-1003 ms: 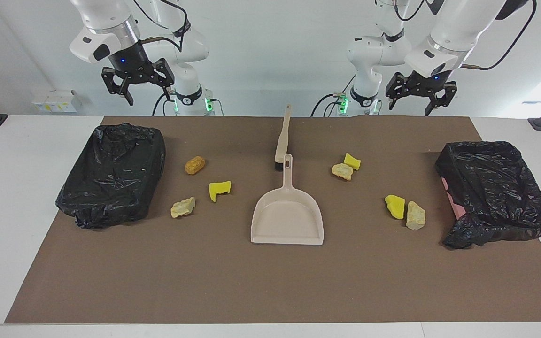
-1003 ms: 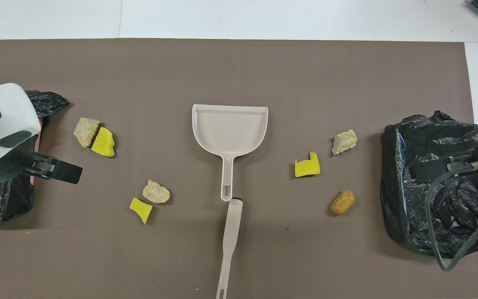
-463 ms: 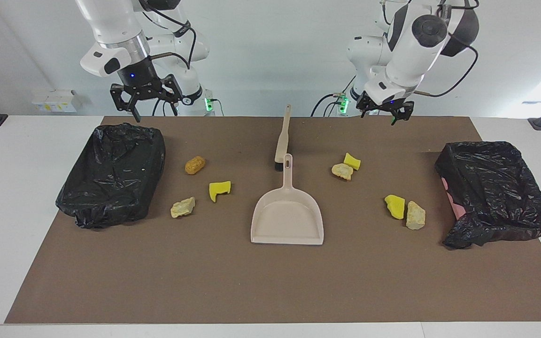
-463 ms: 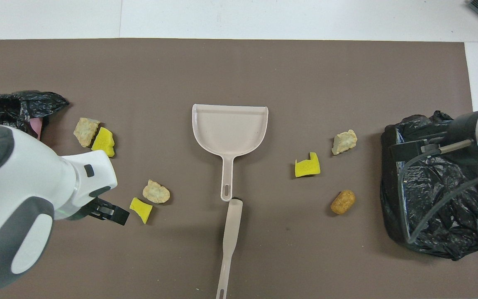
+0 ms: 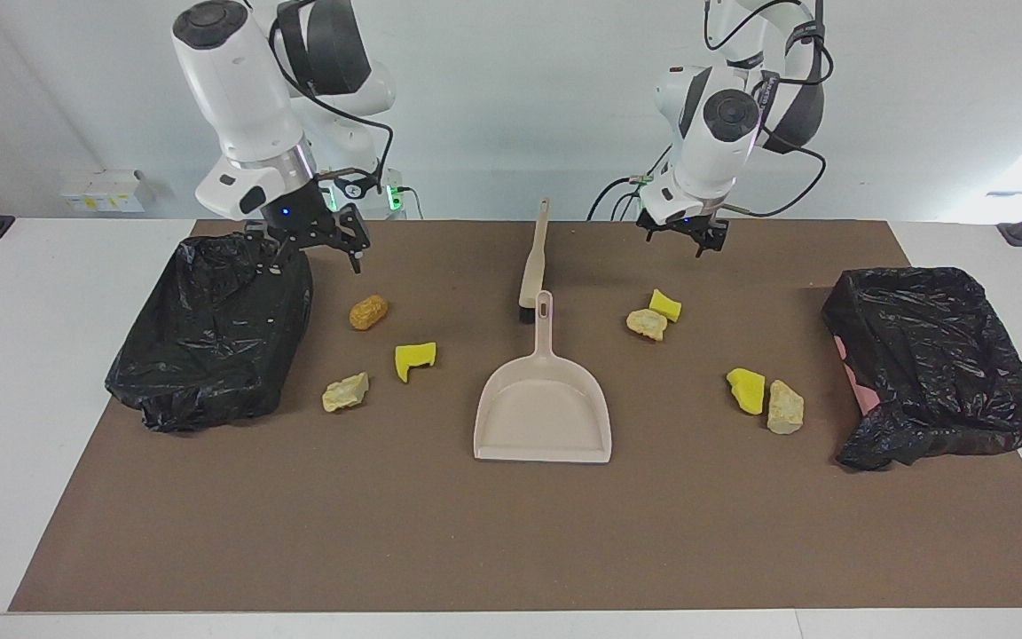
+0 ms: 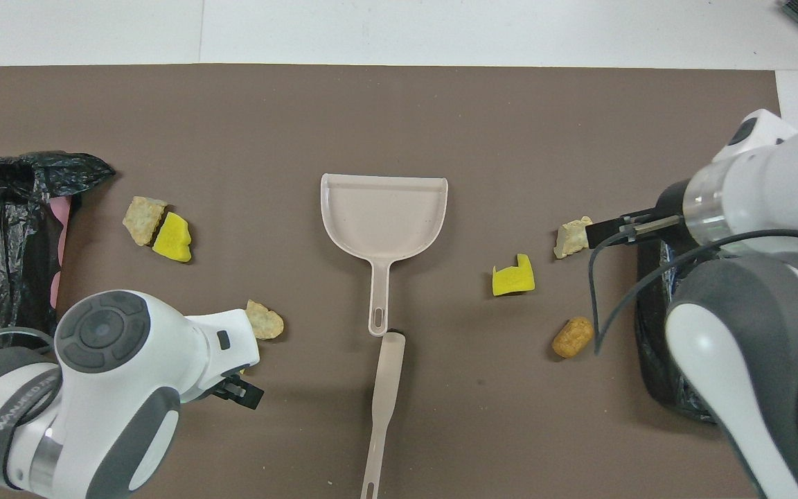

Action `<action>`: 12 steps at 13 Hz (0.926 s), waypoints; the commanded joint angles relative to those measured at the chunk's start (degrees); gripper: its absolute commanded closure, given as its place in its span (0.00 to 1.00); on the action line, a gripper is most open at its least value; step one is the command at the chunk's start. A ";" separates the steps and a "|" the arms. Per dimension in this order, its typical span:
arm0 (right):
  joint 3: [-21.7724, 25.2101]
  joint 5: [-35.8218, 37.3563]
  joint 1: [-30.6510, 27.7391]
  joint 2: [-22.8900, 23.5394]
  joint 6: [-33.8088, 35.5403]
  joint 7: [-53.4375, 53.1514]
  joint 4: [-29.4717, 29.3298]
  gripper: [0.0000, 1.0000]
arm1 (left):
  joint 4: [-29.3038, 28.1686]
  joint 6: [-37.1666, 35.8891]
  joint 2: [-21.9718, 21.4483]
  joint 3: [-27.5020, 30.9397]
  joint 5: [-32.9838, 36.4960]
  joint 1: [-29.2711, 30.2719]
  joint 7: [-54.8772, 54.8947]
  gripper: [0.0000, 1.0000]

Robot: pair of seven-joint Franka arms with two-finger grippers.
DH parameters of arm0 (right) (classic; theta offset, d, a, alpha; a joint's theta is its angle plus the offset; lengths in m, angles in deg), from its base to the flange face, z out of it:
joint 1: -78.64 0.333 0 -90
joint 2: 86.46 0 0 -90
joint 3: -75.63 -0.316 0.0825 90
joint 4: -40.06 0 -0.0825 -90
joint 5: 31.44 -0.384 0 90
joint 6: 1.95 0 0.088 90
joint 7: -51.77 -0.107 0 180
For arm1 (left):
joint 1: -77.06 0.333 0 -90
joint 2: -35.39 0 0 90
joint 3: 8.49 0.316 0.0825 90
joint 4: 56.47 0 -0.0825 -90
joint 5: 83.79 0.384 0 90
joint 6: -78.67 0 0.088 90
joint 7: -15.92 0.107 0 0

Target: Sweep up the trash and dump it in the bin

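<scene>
Lying on mat: the trash sat loose in scattered groups on the brown mat (image 5: 511,532), none of it held.
Trash, right arm's end: a brown peanut-shaped lump (image 5: 368,311) lay nearest the robots; a notched yellow sponge chunk (image 5: 414,359) and a pale beige lump (image 5: 346,391) lay farther out, all apart from one another.
Trash, left arm's end: a yellow chunk (image 5: 665,304) touched a beige lump (image 5: 647,324); farther from the robots, another yellow chunk (image 5: 746,390) lay just beside a beige lump (image 5: 784,406).
Dustpan: the beige dustpan (image 5: 543,408) lay flat mid-mat, handle toward the robots, pan empty.
Brush: a beige brush (image 5: 532,262) lay just beside the dustpan's handle tip, nearer the robots.
Bins: one black-bagged bin (image 5: 214,328) stood at the right arm's end, another black-bagged bin (image 5: 937,364) at the left arm's end.
Right gripper: the right gripper (image 5: 320,244) hung released and empty over the mat, at the bin's edge near the pale beige lump.
Left gripper: the left gripper (image 5: 687,238) hung released and empty over the mat, above the spot near the touching yellow and beige pair.
</scene>
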 commanded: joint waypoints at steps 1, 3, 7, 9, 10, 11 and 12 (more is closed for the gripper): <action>-0.15 -0.59 4.24 3.17 -5.38 -4.30 2.04 0.00 | -3.48 4.20 -2.48 0.82 -3.34 -6.27 -2.83 0.00; -0.15 -0.59 8.55 5.38 -12.58 -11.13 5.19 0.00 | -4.17 7.17 -1.95 0.82 -4.14 -12.85 -9.92 0.00; -0.24 -0.59 15.40 9.94 -18.84 -22.58 4.17 0.00 | -5.32 13.68 0.33 0.82 -4.14 -24.73 -23.29 0.00; -0.32 -0.41 17.17 12.32 -15.89 -23.30 0.48 0.00 | -6.64 17.54 1.39 0.82 -4.14 -28.95 -29.10 0.00; -0.32 -0.06 17.96 13.37 -13.35 -23.65 -1.71 0.00 | -6.99 19.39 2.44 0.91 -4.14 -30.01 -29.82 0.00; -0.32 0.11 18.32 15.04 -12.02 -24.95 -4.25 0.00 | -7.17 20.71 2.97 0.82 -4.14 -30.29 -29.83 0.00; -0.32 -0.14 18.41 16.44 -10.87 -26.01 -6.28 0.00 | -7.34 21.60 3.84 0.82 -4.14 -30.81 -29.74 0.00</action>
